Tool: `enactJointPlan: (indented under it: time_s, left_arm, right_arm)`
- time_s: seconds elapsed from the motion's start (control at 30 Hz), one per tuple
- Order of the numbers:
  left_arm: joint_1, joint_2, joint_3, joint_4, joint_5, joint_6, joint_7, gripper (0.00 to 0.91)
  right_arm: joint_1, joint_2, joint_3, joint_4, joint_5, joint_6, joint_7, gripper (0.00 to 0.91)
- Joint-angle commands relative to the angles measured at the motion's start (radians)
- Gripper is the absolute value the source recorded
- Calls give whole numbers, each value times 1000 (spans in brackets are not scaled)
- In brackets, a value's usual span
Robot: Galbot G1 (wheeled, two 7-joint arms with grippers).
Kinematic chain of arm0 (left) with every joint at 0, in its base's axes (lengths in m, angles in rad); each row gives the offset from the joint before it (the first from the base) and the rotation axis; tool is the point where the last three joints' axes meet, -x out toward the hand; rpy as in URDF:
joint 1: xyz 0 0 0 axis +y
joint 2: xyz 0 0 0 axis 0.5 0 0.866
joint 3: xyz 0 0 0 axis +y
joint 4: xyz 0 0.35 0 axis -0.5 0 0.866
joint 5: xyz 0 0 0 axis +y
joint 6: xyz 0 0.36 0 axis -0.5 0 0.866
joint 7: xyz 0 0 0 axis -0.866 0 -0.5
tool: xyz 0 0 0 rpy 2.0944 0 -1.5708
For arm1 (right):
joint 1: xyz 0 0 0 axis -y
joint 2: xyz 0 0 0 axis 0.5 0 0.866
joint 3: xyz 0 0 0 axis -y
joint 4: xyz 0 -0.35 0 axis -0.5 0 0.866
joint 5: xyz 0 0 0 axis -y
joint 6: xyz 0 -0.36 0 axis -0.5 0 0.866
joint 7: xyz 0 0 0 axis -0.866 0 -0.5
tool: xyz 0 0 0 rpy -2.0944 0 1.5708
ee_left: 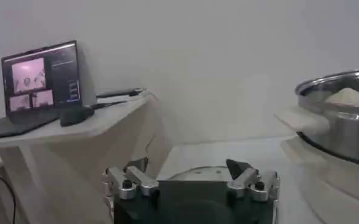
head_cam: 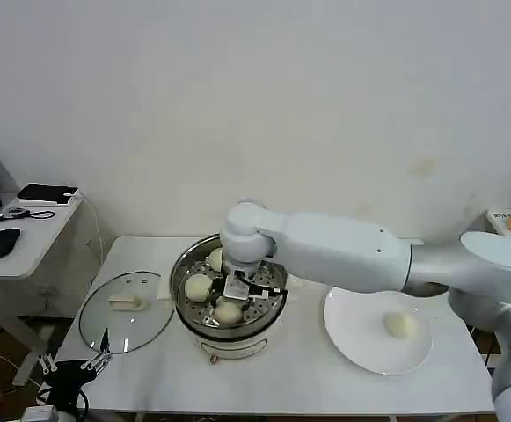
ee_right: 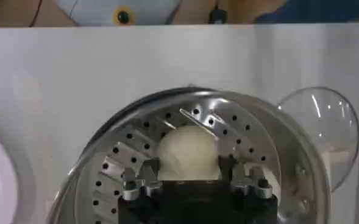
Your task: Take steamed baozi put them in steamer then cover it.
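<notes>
Baozi (head_cam: 227, 311): smooth, round, cream-white; three on perforated tray of shiny steel steamer (head_cam: 229, 332) mid-table, fourth (head_cam: 400, 325) alone on white plate (head_cam: 352, 338) to its right. Glass cover (head_cam: 123, 309) flat on table (head_cam: 290, 378) left of steamer. Bun under right arm partly hidden in head view. Right pincer (ee_right: 190, 173) down inside steamer, fingers spread around one bun (ee_right: 188, 153), contact unclear. Left pincer (ee_left: 188, 180) spread wide, holding nothing, raised beside table's left edge.
</notes>
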Motion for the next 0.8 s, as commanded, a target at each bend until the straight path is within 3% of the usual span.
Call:
enactJointPlan:
  time_s: [0.03, 0.33, 0.53, 0.67, 0.73, 0.8]
  left_arm:
    - [0, 0, 0, 2, 0, -1, -1, 907]
    - [1, -1, 4, 2, 1, -1, 0, 907]
    - [3, 5, 6, -2, -1, -1, 1, 907]
    - [-2, 17, 4, -3, -7, 0, 3, 907]
    - [-7, 21, 3, -5, -13, 2, 4, 907]
    - [-11, 27, 6, -11, -24, 2, 5, 907]
  right_arm:
    - [-4, 2, -3, 16, -5, 0, 7, 907]
    - [6, -13, 7, 21, -14, -7, 28, 907]
    - [34, -65, 75, 11, -4, -35, 68, 907]
    - [76, -165, 134, 29, 48, -141, 106, 907]
    - [99, -224, 158, 31, 109, -189, 117, 907]
    - [120, -300, 171, 26, 230, -290, 128, 907]
